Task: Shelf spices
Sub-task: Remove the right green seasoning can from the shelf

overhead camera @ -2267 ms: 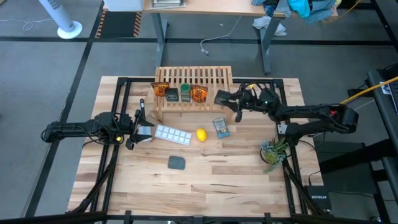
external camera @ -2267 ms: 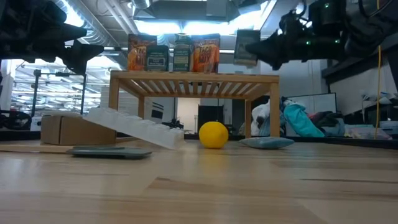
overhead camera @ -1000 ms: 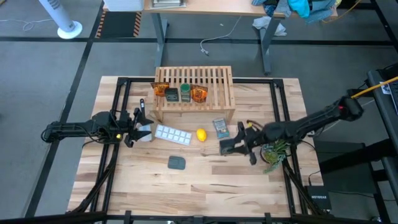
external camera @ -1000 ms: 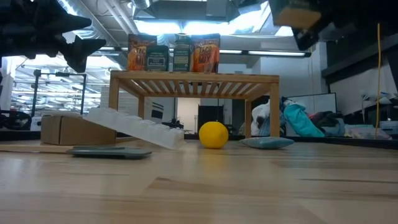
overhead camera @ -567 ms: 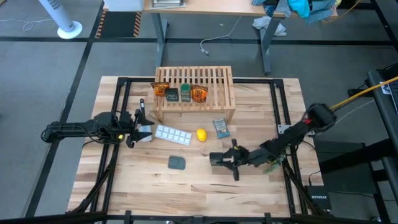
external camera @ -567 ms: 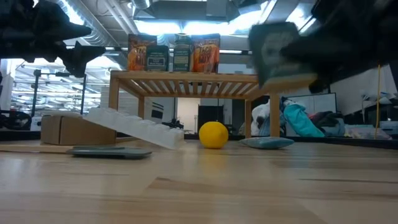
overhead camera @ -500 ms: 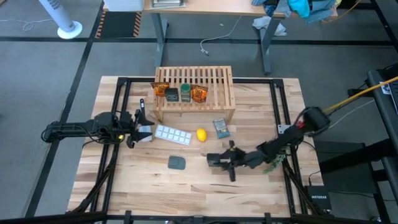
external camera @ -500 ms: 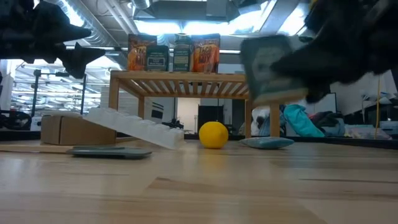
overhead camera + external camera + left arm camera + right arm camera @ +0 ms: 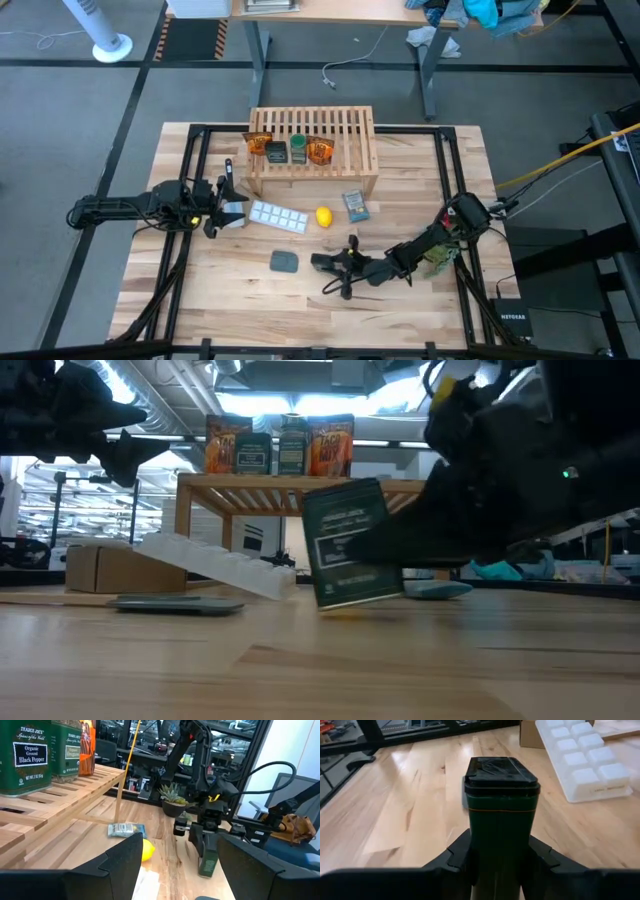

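Observation:
The wooden shelf (image 9: 312, 128) stands at the far middle of the table. On it are an orange packet (image 9: 258, 144), a dark box (image 9: 276, 152), a green-lidded jar (image 9: 298, 150) and a second orange packet (image 9: 320, 151). My right gripper (image 9: 335, 266) reaches in from the right to the table's near middle. It is shut on the second dark green spice box (image 9: 350, 545). My left gripper (image 9: 220, 203) waits open at the left, beside a small cardboard box (image 9: 235, 213). My right gripper pinches the spice box by its two side walls (image 9: 475, 845), below the black cap (image 9: 501, 770), one finger (image 9: 462, 852) on each side. The fingers come in about level from the table's right. The box stands nearly upright, its top tipped left. Whether its lower edge (image 9: 360, 600) touches the table, I cannot tell.
A white ice tray (image 9: 277, 215), a lemon (image 9: 323, 216) and a blue-grey packet (image 9: 354, 205) lie in front of the shelf. A dark grey pad (image 9: 285, 261) sits just left of the held box. A small potted plant (image 9: 437, 250) stands at the right edge.
My right gripper has carried the spice box from the right toward the table's near middle and left, and down from high above to table-top level. The box stays in its hold and now stands low in front of the lemon.

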Robot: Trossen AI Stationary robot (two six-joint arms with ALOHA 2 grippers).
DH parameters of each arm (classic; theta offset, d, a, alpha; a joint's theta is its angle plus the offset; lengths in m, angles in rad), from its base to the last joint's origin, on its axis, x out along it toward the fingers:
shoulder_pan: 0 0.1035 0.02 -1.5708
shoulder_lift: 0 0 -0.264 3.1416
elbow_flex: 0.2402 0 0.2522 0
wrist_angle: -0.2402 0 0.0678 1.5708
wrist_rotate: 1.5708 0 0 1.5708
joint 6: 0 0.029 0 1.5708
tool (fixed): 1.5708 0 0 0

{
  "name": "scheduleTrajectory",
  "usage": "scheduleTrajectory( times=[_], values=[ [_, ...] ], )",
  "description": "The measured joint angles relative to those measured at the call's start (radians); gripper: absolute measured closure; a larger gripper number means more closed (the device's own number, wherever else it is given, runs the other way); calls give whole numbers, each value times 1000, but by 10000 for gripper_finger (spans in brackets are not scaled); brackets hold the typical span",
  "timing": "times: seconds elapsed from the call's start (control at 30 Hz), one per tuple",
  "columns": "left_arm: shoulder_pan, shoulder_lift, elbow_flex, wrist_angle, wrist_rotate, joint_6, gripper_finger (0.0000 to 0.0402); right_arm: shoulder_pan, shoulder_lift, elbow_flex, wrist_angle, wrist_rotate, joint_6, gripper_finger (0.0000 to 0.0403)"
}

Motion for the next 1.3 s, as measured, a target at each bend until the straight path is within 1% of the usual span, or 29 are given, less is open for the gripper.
scheduleTrajectory(
  times=[0.23, 0.43, 0.5, 0.67, 0.83, 1.0, 1.2, 1.3],
  values=[
    [-2, 1, 0, 0, 4, 11, 157, 1, -2, 6, -45, 18, 1, 288],
    [-2, 1, 0, -1, 4, 36, 157, 2, -2, 6, -46, 15, 1, 284],
    [-2, 1, 0, -1, 4, 42, 157, 2, -2, 6, -47, 13, 2, 258],
    [-2, 1, 0, -2, 4, 60, 157, 2, 1, 4, -56, 2, 3, 177],
    [-2, 1, 0, -2, 4, 63, 157, 2, 0, 9, -52, 10, 3, 128],
    [-2, 1, 0, -2, 4, 78, 157, 0, 0, 61, -50, 9, -8, 110],
    [-2, 1, 0, -2, 4, 86, 157, 0, -2, 137, -50, 17, -166, 107],
    [-2, 1, 0, -2, 4, 86, 157, 1, -3, 163, -50, 79, -252, 107]
  ],
)
